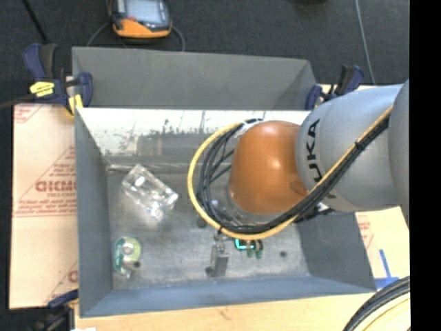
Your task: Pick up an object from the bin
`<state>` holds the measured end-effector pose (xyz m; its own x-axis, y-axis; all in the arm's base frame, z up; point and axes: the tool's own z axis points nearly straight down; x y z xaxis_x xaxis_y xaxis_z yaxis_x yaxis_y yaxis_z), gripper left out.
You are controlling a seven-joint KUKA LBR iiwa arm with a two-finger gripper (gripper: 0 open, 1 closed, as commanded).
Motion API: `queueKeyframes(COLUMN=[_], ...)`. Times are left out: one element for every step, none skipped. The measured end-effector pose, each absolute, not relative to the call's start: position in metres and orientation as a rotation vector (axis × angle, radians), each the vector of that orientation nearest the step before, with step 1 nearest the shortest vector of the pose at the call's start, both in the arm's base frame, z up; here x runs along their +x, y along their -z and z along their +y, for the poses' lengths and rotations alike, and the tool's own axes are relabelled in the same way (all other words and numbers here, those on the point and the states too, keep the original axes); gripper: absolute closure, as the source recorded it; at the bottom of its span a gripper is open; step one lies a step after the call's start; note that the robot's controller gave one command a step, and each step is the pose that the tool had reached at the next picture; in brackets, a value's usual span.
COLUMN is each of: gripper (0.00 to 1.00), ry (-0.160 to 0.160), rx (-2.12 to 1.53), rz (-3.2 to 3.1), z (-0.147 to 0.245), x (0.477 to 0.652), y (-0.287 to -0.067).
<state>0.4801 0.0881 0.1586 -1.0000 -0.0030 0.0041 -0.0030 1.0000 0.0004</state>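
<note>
Orange wrist cover point(265, 164) and cables point(196, 174) hide the middle of the bin point(93, 198), most of the gripper point(220, 257) and part of a green item point(252, 248) at 5 o'clock.

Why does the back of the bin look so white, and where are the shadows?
Camera view: strong light glares off the back wall of the bin, washing it near white; the clear plastic piece at the left catches bright glints; the orange cover has a soft sheen; the arm shades the floor around the gripper.
</note>
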Motion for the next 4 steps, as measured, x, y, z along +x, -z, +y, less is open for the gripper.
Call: queueKeyframes(gripper=[0.0,0.0,0.0,0.0], ry=[0.0,-0.008,-0.002,0.007], rx=[0.041,0.163,0.664,0.262], rz=[-3.142,-3.147,-3.073,-3.131], z=[0.121,0.197,0.165,0.24], x=[0.545,0.548,0.528,0.494], y=[-0.089,-0.081,-0.071,-0.076])
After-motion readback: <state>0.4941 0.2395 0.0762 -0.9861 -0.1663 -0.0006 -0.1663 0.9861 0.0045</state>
